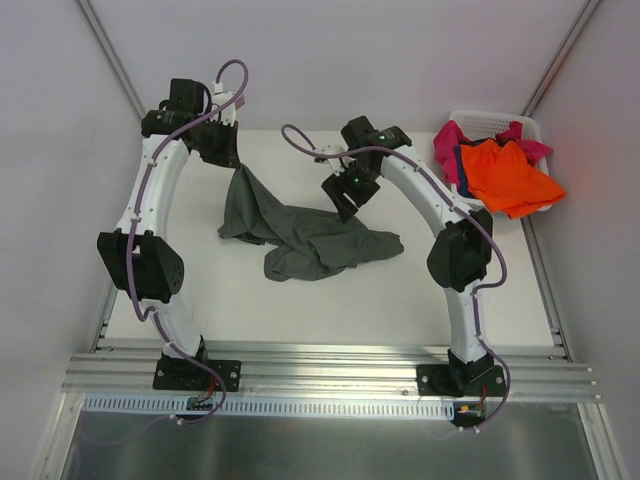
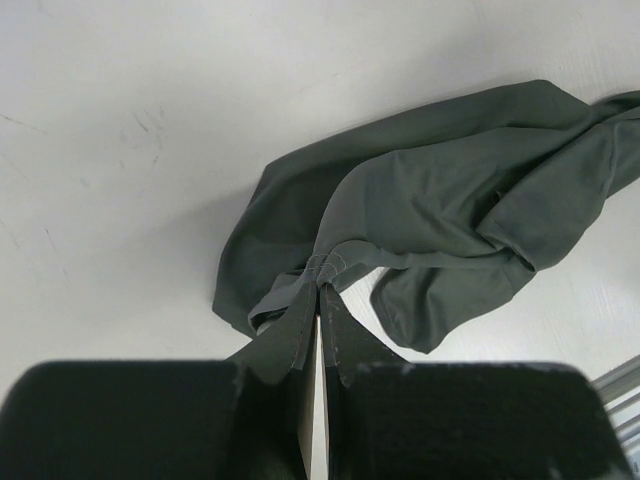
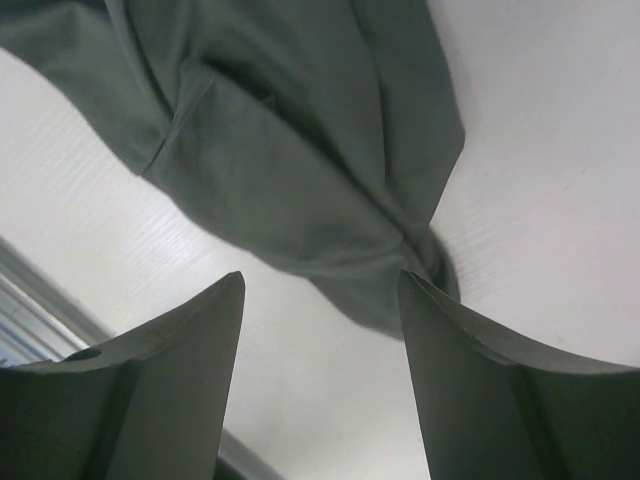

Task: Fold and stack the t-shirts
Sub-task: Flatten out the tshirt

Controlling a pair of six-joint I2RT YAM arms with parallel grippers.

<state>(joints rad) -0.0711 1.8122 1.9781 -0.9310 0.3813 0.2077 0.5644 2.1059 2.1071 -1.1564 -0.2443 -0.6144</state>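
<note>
A dark grey-olive t-shirt point(image 1: 315, 240) lies crumpled in the middle of the white table, one corner pulled up toward the far left. My left gripper point(image 1: 228, 152) is shut on that corner; the left wrist view shows the cloth point(image 2: 440, 210) bunched at my gripper point(image 2: 321, 286). My right gripper point(image 1: 342, 200) is open and hovers over the shirt's far right part; the right wrist view shows the shirt point(image 3: 300, 150) ahead of my gripper point(image 3: 322, 285). Orange point(image 1: 510, 175), magenta-pink point(image 1: 450, 145) and dark blue point(image 1: 461, 158) t-shirts hang over the basket.
A white plastic laundry basket point(image 1: 490, 122) stands at the far right corner of the table. The metal rail point(image 1: 320, 365) runs along the near edge. Grey walls close in on both sides.
</note>
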